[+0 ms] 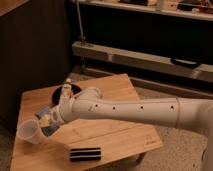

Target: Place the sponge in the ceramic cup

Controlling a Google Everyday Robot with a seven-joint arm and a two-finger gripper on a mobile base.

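The whitish ceramic cup (28, 133) stands near the front left corner of the small wooden table (115, 132). My gripper (47, 121) hangs just to the right of the cup's rim and slightly above it, almost touching. It is shut on the light-blue sponge (44, 113), whose edges show above and below the fingers. The white arm reaches in from the right across the table.
A black block with pale stripes (85, 154) lies near the table's front edge. A dark round bowl (61, 92) sits at the back left, partly hidden by the arm. A dark shelf unit with a metal rail (150, 60) stands behind the table.
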